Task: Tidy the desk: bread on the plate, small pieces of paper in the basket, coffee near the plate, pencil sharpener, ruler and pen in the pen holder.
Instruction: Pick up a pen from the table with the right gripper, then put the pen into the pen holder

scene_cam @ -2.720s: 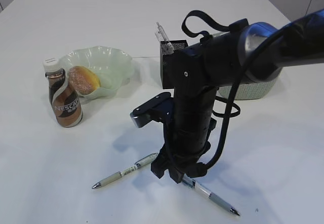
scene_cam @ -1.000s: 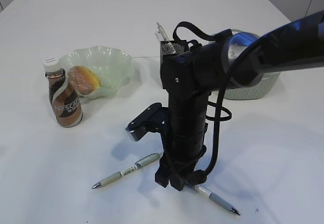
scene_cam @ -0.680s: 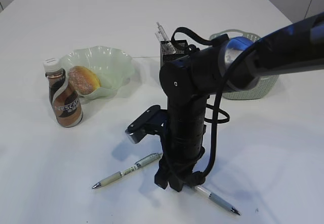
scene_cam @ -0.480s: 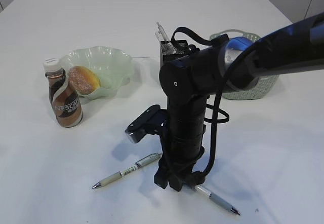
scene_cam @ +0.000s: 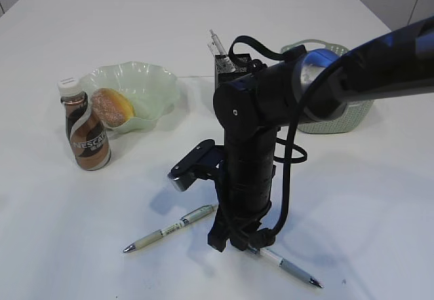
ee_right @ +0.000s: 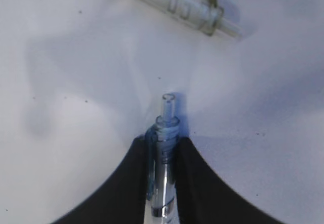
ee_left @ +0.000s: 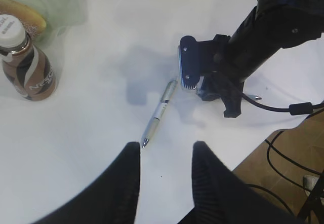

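Observation:
My right gripper is shut on the clicker end of a clear-and-silver pen lying on the desk; the pen's tip end sticks out to the right of the gripper. A second pen lies just left of it. High above, my left gripper is open and holds nothing. The bread sits in the plate, with the coffee beside it. The ruler stands in the pen holder. The pencil sharpener and the paper pieces are out of view.
The basket stands at the back right, partly behind my right arm. In the left wrist view the desk's near edge runs close to the right arm, with cables below it.
The right jaws have closed onto the pen's end. The right arm has hardly moved in the last second, and the left gripper has not changed.

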Tool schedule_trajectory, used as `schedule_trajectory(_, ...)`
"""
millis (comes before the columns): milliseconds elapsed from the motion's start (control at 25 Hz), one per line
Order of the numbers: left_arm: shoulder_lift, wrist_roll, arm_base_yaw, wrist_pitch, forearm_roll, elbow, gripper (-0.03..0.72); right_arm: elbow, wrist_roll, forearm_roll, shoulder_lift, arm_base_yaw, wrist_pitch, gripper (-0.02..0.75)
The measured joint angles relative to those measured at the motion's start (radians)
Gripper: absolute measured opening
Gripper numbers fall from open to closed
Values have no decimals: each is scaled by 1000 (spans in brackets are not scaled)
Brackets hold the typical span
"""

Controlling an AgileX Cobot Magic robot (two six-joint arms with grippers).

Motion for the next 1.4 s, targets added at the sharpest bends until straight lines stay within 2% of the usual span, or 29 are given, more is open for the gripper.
schedule_trajectory(280, 0, 0, 0, 0, 8, 0, 239, -53, 23, -5, 4, 0, 56, 131)
schedule_trajectory(440, 0, 0, 0, 0, 14, 0, 239, -182, 43, -6, 4, 0, 192, 131)
schedule_trajectory(800, 0, 0, 0, -2, 23, 0, 239, -384, 50, 7, -27, 0, 235, 131)
schedule_trajectory(1040, 0, 0, 0, -4, 24, 0, 239, -576, 76, 7, -34, 0, 202, 129)
schedule_trajectory(1200, 0, 0, 0, -6, 24, 0, 239, -612, 78, 7, -34, 0, 172, 129)
schedule_trajectory(1240, 0, 0, 0, -6, 24, 0, 239, -690, 81, 4, -34, 0, 118, 129)
schedule_trajectory(1400, 0, 0, 0, -6, 24, 0, 239, -737, 82, -9, -34, -6, 79, 129)
